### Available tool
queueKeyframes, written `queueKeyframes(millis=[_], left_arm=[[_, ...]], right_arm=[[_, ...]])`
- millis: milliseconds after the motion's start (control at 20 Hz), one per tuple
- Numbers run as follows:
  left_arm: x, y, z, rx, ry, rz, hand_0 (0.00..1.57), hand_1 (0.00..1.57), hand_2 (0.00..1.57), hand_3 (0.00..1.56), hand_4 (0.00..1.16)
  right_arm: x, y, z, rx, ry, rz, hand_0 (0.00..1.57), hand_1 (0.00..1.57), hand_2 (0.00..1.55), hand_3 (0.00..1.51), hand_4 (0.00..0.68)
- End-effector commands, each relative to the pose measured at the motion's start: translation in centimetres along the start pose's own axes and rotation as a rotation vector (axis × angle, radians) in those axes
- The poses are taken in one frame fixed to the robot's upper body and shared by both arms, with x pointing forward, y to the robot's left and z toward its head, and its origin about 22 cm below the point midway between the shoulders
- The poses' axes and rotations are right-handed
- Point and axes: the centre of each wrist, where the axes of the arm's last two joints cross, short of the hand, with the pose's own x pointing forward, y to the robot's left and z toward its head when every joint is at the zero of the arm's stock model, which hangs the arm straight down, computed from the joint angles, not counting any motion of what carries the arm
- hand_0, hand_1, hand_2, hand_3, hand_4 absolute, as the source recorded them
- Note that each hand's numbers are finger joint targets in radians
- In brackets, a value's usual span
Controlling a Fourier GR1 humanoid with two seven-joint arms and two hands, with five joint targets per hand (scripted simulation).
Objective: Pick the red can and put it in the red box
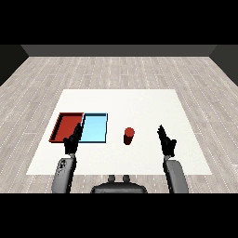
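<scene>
A small red can [128,135] stands upright on the white table, right of the two trays. The red tray [66,126] lies at the left, with the light blue tray [94,128] touching its right side. My right hand [166,141] hovers to the right of the can, fingers straight and open, a clear gap between them. My left hand [73,140] is raised over the near edge where the two trays meet, also open and holding nothing.
The white table [139,102] stretches well beyond the trays toward the back and right. Grey wooden floor surrounds it.
</scene>
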Motion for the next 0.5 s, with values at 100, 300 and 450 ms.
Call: queueKeyframes(millis=[100,300,450], left_arm=[[0.6,-0.2,-0.3,-0.018,-0.012,0.029,0.0,0.0,0.0,0.0,0.0],[5.0,-1.4,-1.8,-0.013,-0.396,0.109,0.0,0.0,0.0,0.0,0.0],[4.0,-0.3,-0.2,-0.005,-0.474,0.103,0.0,0.0,0.0,0.0,0.0]], right_arm=[[0.1,-2.3,0.8,0.041,-0.034,-0.024,0.0,0.0,0.0,0.0,0.0],[2.6,-1.8,0.5,0.113,-0.353,-0.118,0.0,0.0,0.0,0.0,0.0],[2.0,-3.6,1.3,0.097,-0.41,-0.131,0.0,0.0,0.0,0.0,0.0]])
